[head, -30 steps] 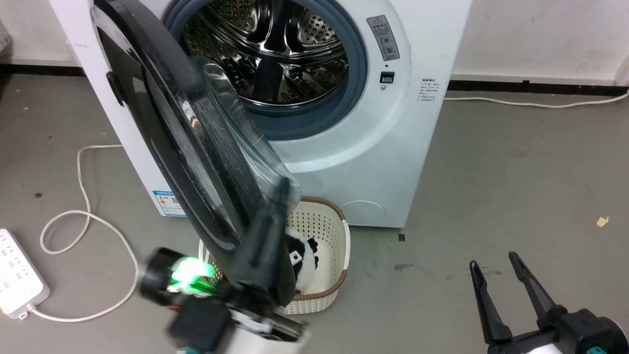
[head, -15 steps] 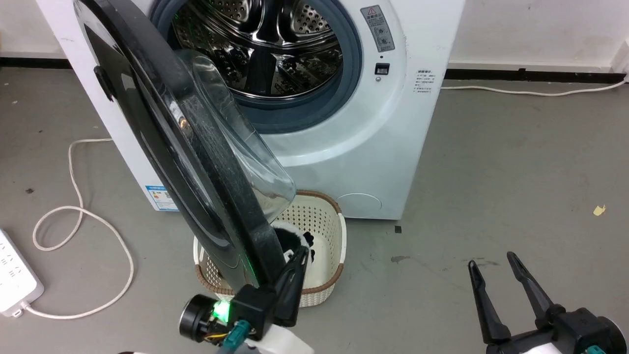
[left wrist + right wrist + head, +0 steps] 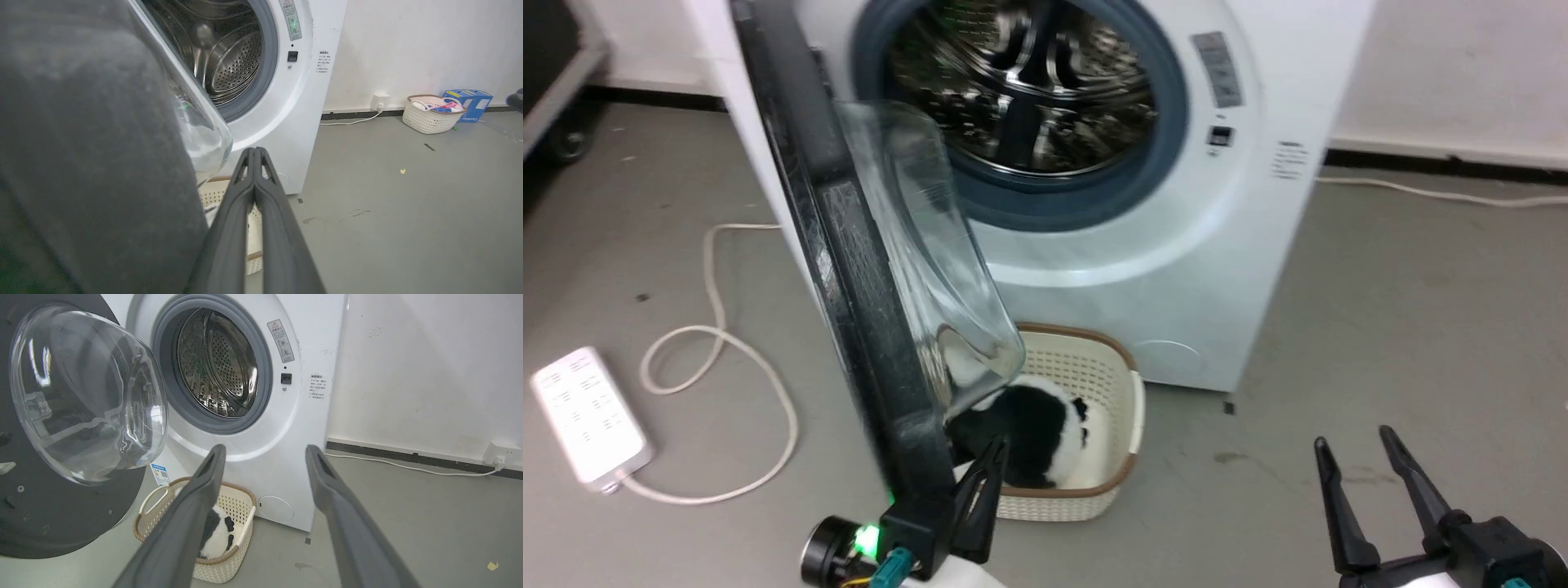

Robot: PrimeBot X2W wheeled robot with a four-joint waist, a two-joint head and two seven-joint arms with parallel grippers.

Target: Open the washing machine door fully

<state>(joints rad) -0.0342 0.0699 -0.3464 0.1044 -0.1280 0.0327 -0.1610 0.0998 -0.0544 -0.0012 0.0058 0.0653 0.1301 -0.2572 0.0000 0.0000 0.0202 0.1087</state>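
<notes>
The washing machine point(image 3: 1176, 269) is white, and its steel drum point(image 3: 1029, 90) lies open. Its black washing machine door point(image 3: 849, 269) stands out from the left hinge, almost edge-on to the head view, with the clear glass bowl point(image 3: 931, 261) bulging toward the drum. My left gripper point(image 3: 994, 449) is shut on nothing and sits close beside the door's lower rim on its inner side; whether they touch I cannot tell. In the left wrist view the door point(image 3: 94, 163) is a dark blur left of the left gripper point(image 3: 254, 151). The right gripper point(image 3: 1352, 445) is open, low right, away from the washing machine point(image 3: 282, 416).
A cream basket point(image 3: 1127, 425) holding a black-and-white plush toy point(image 3: 1029, 425) stands on the floor under the door. A white power strip point(image 3: 588, 416) and its looped cable point(image 3: 719, 343) lie at the left. Another basket point(image 3: 433, 118) and a blue box point(image 3: 470, 102) stand by the wall.
The head camera has shifted, so the machine sits further right. The door has swung wider and now shows nearly edge-on. My left gripper dropped from the glass bowl to the lower rim.
</notes>
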